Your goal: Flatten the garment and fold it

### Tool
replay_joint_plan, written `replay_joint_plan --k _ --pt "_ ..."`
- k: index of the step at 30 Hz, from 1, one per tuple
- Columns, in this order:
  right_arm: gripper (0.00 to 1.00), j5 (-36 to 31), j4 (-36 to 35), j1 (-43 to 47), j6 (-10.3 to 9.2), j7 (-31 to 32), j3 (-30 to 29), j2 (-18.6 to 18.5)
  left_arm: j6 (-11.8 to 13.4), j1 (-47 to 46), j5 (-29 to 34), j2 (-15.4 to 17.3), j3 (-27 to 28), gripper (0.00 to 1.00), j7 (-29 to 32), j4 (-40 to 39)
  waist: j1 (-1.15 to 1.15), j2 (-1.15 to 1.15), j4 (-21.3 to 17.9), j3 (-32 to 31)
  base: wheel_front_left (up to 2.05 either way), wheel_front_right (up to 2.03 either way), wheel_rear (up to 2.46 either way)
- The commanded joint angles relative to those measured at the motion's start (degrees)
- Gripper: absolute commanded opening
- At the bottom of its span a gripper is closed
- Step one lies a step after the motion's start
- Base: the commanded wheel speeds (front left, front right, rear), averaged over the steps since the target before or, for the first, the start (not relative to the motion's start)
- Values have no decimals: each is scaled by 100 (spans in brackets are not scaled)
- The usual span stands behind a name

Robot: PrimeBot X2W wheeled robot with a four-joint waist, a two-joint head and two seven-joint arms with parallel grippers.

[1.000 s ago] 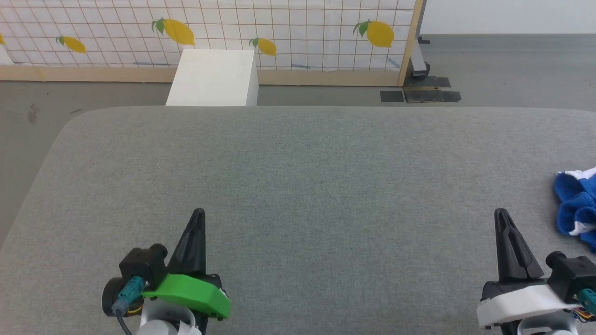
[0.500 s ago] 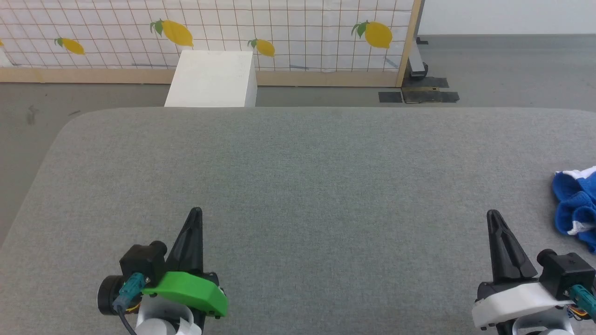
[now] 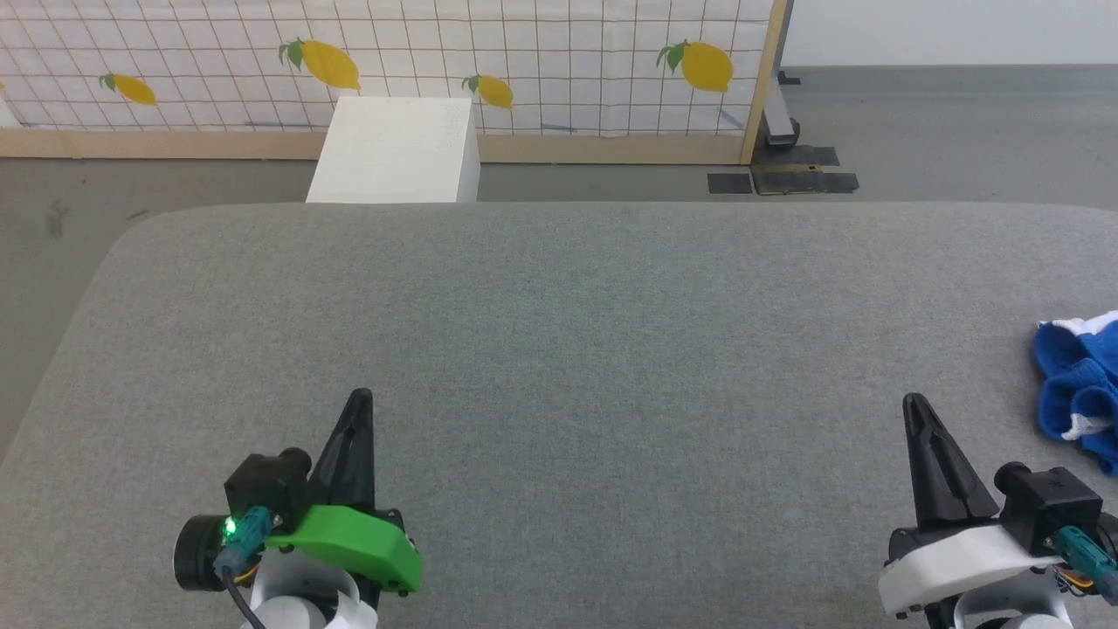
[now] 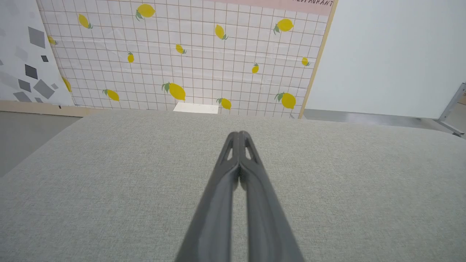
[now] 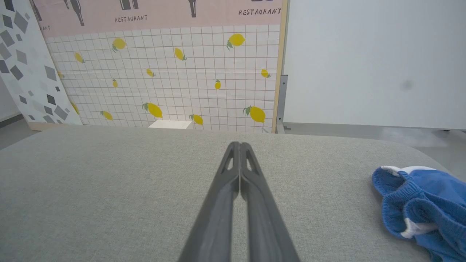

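Right of the closed right fingers (image 3: 933,463), bunched garment (image 3: 1074,384), apart, left fingers (image 3: 349,454) closed too, empty

Grey fabric-covered table (image 3: 559,306), crumpled blue garment (image 3: 1079,380) near its right edge.

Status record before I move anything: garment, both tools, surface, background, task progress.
garment: blue with white trim, bunched at the table's right edge, partly cut off in the head view
left tool: shut, holding nothing, near left
right tool: shut, holding nothing, near right; garment lies apart, to its right
table: grey fabric top
background: white box, lemon-print screen
progress: flattening not yet begun
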Motion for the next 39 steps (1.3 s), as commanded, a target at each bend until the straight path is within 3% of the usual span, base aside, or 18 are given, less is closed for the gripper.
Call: replay_joint_plan --k 1,39 --pt "0 -43 -33 -112 -4 44 27 8 45 91 67 -9 28 0 36 -47 0 0 -2 -1 0 0 0" --pt "0 -256 -80 -221 -7 484 217 13 225 154 570 -15 204 0 479 -293 0 0 -57 -33 0 0 0"
